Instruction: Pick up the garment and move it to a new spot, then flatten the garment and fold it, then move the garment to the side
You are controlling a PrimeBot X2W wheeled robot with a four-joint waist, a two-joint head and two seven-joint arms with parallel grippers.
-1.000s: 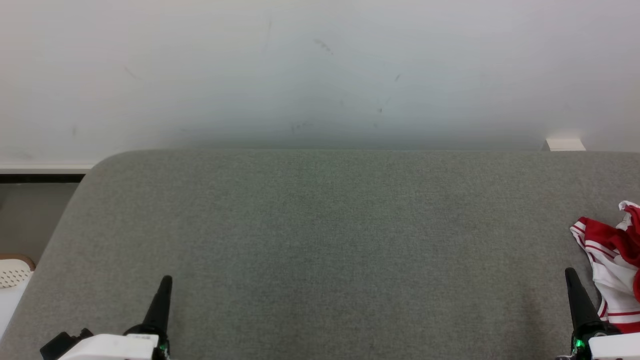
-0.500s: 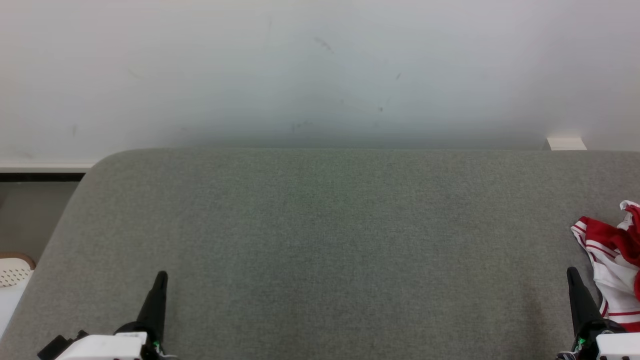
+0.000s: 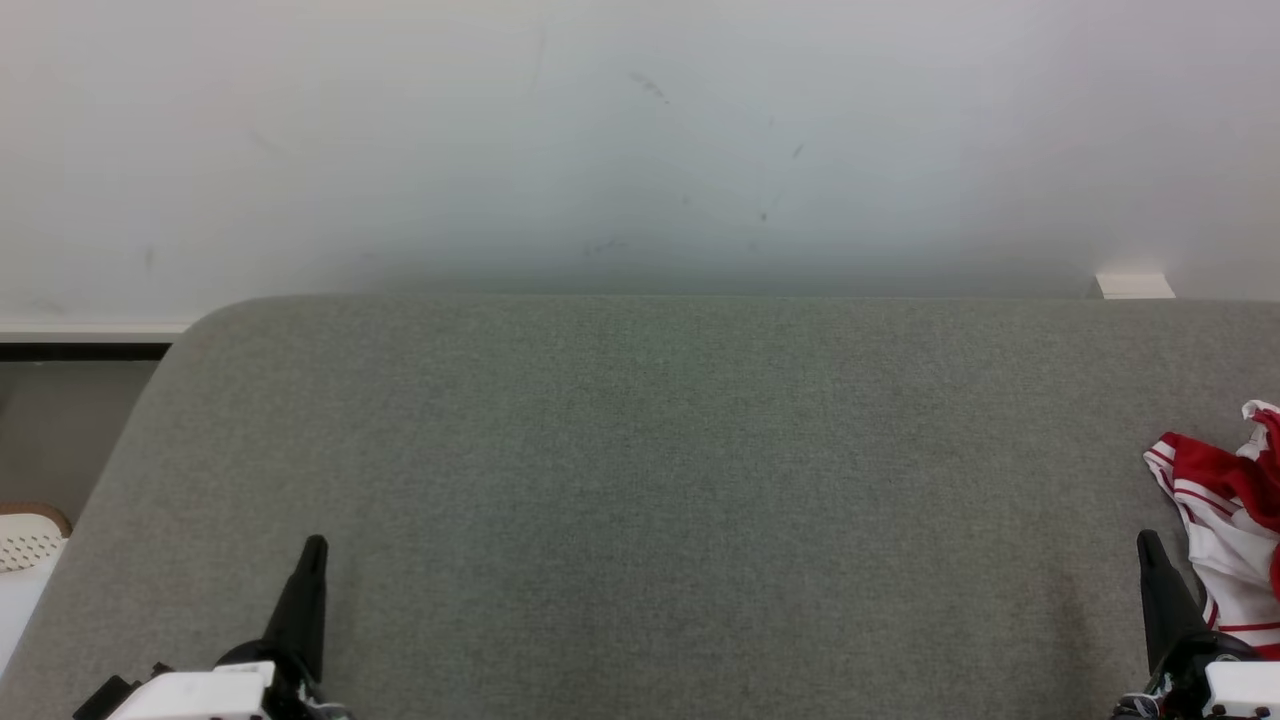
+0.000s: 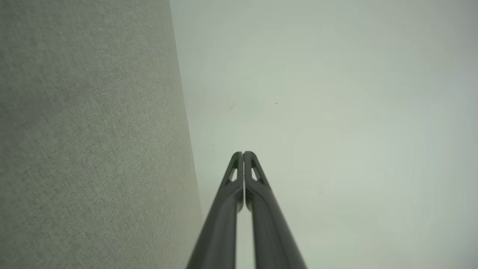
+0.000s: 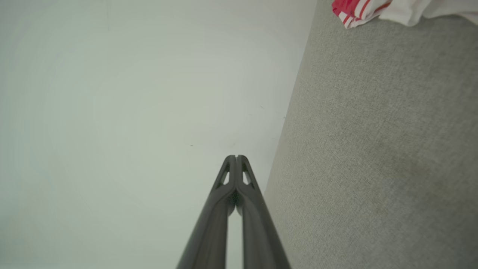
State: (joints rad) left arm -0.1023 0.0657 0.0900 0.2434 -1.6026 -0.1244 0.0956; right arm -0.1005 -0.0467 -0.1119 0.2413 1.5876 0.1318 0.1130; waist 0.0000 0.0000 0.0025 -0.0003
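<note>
Garment (image 3: 1225, 530) is a crumpled red-and-white bundle way out at about 3 o'clock on the grey padded table (image 3: 640, 480), partly cut off by the edge of my head view. My right gripper (image 3: 1147, 542) sits just beside it at roughly 5 o'clock, fingers pressed together and holding nothing. My left gripper (image 3: 314, 545) is over at 7 o'clock, well apart from the cloth, fingers together too and empty. A pale wall (image 3: 640, 130) runs behind the table at 12.
</note>
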